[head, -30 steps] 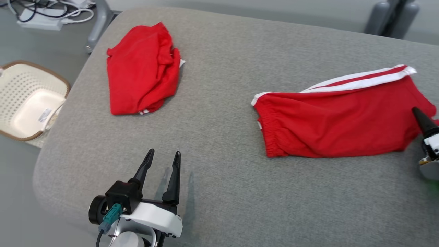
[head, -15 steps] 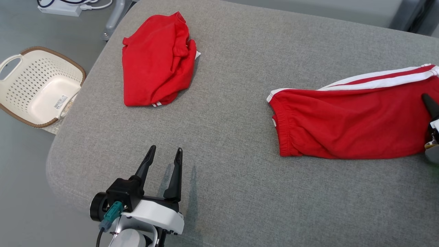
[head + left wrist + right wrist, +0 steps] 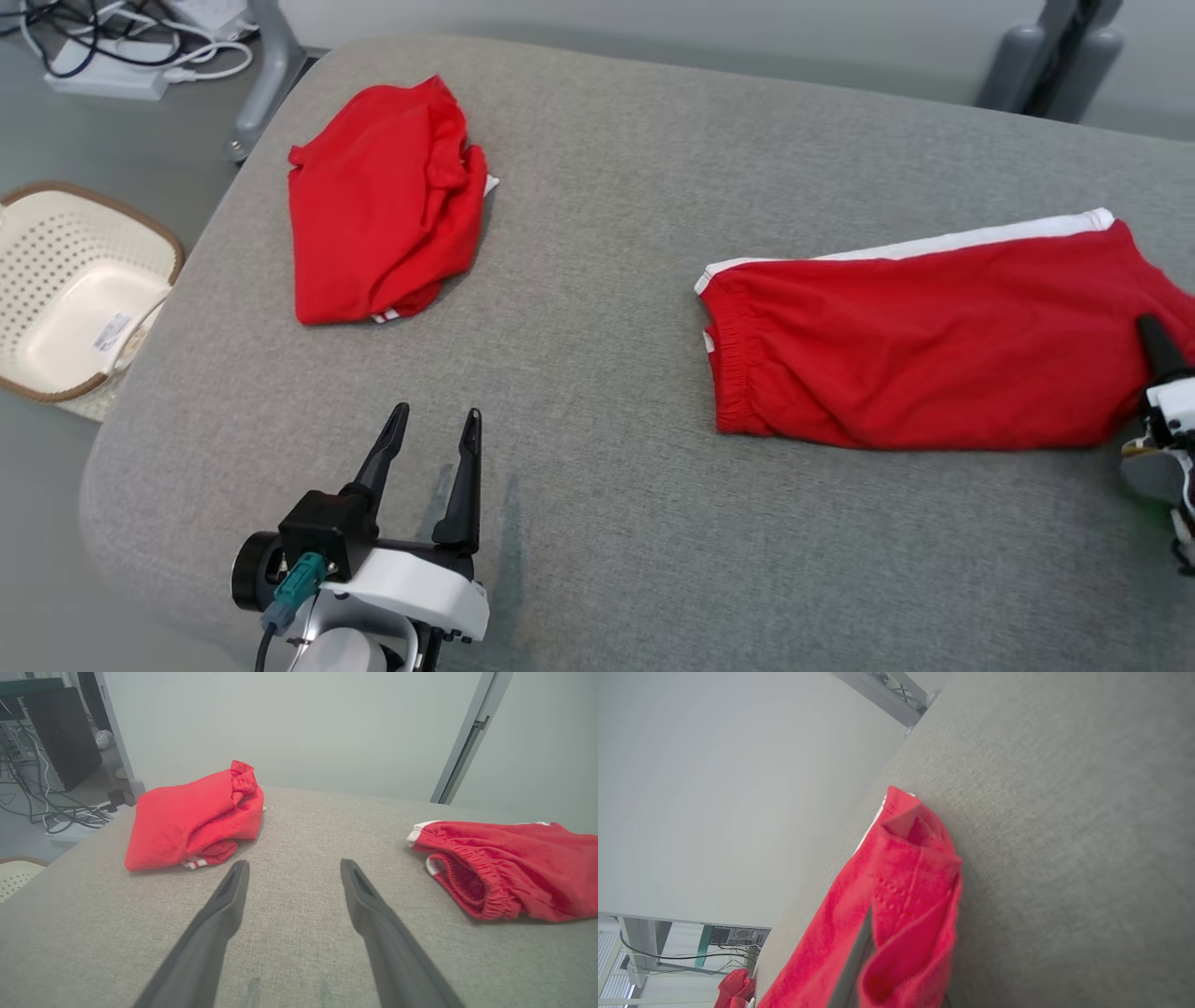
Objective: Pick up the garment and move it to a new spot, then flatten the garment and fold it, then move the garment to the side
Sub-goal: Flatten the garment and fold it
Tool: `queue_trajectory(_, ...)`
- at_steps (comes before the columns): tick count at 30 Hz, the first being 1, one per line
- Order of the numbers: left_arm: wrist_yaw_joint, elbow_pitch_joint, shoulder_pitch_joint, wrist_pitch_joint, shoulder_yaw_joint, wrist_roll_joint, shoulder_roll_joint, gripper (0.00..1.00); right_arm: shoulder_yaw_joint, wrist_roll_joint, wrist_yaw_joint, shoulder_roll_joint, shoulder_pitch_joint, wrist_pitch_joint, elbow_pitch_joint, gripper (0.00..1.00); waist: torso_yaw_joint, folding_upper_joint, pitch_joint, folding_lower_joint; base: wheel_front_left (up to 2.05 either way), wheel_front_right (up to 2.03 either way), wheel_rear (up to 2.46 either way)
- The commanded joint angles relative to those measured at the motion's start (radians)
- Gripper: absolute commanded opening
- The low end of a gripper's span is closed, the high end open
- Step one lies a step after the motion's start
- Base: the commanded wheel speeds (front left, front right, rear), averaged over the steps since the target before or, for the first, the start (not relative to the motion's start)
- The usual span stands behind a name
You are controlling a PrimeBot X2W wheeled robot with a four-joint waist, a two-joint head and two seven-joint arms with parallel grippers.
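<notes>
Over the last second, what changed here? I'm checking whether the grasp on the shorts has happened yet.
The right gripper closed on the right end of the red shorts; the cloth now bunches around its fingers. The left gripper stayed open above the table, and the folded red garment did not move. The camera also shifted.

A rounded grey fabric tabletop [image 3: 597, 523] stands before a plain pale wall [image 3: 289, 723]; on the grey floor [image 3: 37, 569] sit a cream perforated plastic basket [image 3: 56, 252] and white power strip [image 3: 98, 82].
</notes>
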Motion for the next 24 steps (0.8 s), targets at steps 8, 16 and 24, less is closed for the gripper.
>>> queue_trajectory(8,-0.016,0.012,0.018,-0.002,0.015,0.016,0.004,1.0,-0.004,0.046,-0.002,0.01,0.118,-0.039,-0.005,0.0,-0.082,-0.0001,-0.071,0.0,0.0,0.0,0.0)
queue_trajectory(16,-0.019,0.02,0.056,-0.002,0.03,0.021,0.004,1.0,-0.013,0.057,-0.001,0.02,0.216,-0.12,0.002,0.0,-0.124,-0.0001,-0.148,0.0,0.0,0.0,0.0)
queue_trajectory(24,-0.019,0.013,0.064,-0.002,0.045,0.018,0.004,1.0,0.014,0.036,-0.001,0.034,0.192,-0.151,0.021,0.0,-0.163,-0.0001,-0.147,0.0,0.0,0.0,0.0)
